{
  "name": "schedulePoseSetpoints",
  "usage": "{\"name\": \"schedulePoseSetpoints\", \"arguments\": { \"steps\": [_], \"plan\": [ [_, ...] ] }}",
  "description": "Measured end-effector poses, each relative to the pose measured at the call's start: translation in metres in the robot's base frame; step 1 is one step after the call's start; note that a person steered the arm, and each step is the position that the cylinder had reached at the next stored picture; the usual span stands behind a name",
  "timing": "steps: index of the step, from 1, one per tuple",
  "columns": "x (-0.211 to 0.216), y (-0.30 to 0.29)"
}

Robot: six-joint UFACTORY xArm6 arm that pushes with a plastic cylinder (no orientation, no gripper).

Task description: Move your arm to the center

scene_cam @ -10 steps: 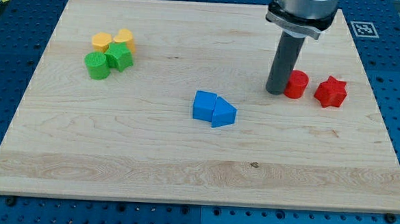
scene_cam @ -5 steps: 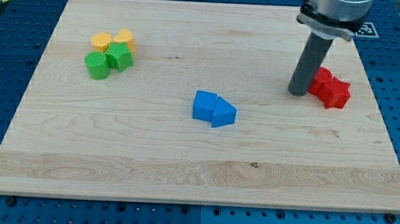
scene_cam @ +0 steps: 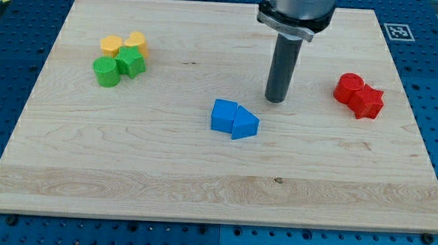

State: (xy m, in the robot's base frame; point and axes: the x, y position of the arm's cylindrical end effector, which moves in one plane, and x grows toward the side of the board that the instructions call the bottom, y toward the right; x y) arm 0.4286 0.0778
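Observation:
My tip (scene_cam: 275, 100) rests on the wooden board (scene_cam: 163, 180) a little right of the middle, just up and to the right of the two blue blocks. A blue cube-like block (scene_cam: 223, 115) and a blue triangular block (scene_cam: 244, 125) touch each other near the board's centre. My tip is apart from them.
A red cylinder (scene_cam: 348, 88) and a red star block (scene_cam: 367, 102) touch at the view's right. At the upper left sit two yellow blocks (scene_cam: 111, 45) (scene_cam: 136, 41), a green cylinder (scene_cam: 106, 71) and a green star-like block (scene_cam: 131, 62).
My tip first pushed the red cylinder right against the red star, then moved left toward the board's middle. The red blocks now sit together; the other blocks have not moved.

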Motion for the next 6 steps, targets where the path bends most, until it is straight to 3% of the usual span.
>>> {"name": "schedulePoseSetpoints", "arguments": {
  "steps": [6],
  "plan": [
    [-0.003, -0.039]
  ]
}}
